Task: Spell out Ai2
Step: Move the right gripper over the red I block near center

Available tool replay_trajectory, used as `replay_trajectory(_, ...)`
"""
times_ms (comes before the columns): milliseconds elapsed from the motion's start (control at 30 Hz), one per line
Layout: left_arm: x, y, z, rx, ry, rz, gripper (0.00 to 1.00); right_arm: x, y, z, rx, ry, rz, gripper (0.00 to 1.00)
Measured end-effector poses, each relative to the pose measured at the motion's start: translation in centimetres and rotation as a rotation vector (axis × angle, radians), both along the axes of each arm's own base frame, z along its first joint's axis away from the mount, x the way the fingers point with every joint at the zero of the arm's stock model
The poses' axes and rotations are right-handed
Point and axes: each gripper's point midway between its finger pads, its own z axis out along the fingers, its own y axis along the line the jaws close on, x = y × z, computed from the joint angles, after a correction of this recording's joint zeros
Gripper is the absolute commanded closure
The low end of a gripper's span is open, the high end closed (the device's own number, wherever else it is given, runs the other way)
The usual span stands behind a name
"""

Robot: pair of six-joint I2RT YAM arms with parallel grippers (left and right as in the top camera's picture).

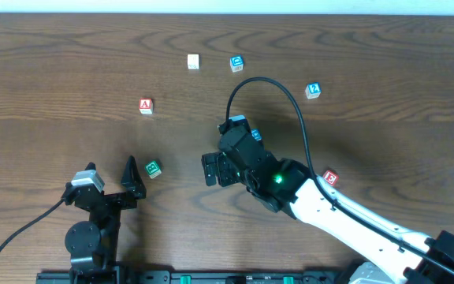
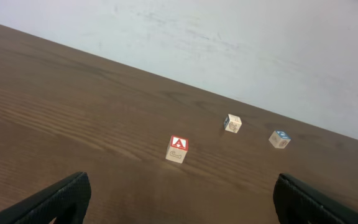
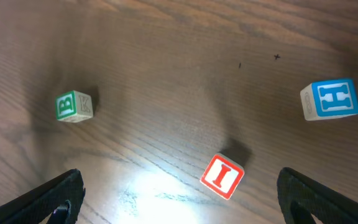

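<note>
Bottom centre of the right wrist view: red I block (image 3: pixel 222 176), tilted, lies between the spread fingers of the right gripper (image 3: pixel 178 182), nearer the right-hand one, untouched. That gripper is released and empty. In the overhead view the I block is hidden under the right arm.

A block (image 1: pixel 146 106) is upper left of centre. In the left wrist view it's mid-frame, straight ahead of the left gripper (image 2: pixel 182 183), well apart, clear path. Left gripper is also released and empty.

2 block (image 1: pixel 313 91) is upper right on the bench (image 1: pixel 53 79), well apart from both grippers.

Others:
- Green B block (image 3: pixel 73 106) at left of frame.
- Blue H block (image 3: pixel 330 99) at right.
- White block (image 1: pixel 193 61) and blue block (image 1: pixel 236 63) near the top edge.
- Red block (image 1: pixel 330 178) beside the right arm, letter unreadable.
- One block cut off at the right edge of the left wrist view.
</note>
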Motion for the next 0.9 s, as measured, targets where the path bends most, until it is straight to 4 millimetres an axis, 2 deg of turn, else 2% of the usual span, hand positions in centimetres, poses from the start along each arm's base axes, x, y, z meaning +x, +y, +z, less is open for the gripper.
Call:
replay_trajectory(167,0.0,0.0,0.0,0.0,0.0,0.0,0.05,0.5,0.7,0.3,0.022,-0.023,0.012,0.01)
replay_trajectory(233,0.0,0.0,0.0,0.0,0.0,0.0,0.05,0.6,0.8,-0.8,-0.001,0.001,0.009,0.04)
replay_trajectory(300,0.0,0.0,0.0,0.0,0.0,0.0,0.05,0.2,0.4,-3.2,-0.057,0.058,0.0,0.1)
replay_trajectory(367,0.0,0.0,0.0,0.0,0.0,0.0,0.05,-0.2,-0.2,-5.1,-0.105,0.112,-0.017,0.11)
replay_trajectory(433,0.0,0.0,0.0,0.0,0.0,0.0,0.05,-0.6,-0.7,-6.5,-0.137,0.148,-0.035,0.13)
replay_trajectory(633,0.0,0.0,0.0,0.0,0.0,0.0,0.05,-0.6,-1.3,-7.7,-0.162,0.177,-0.082,0.17)
replay_trajectory(767,0.0,0.0,0.0,0.0,0.0,0.0,0.05,-0.8,-1.7,-9.6,-0.174,0.229,-0.152,0.19)
replay_trajectory(900,0.0,0.0,0.0,0.0,0.0,0.0,0.05,-0.8,-1.7,-10.4,-0.175,0.248,-0.178,0.25)
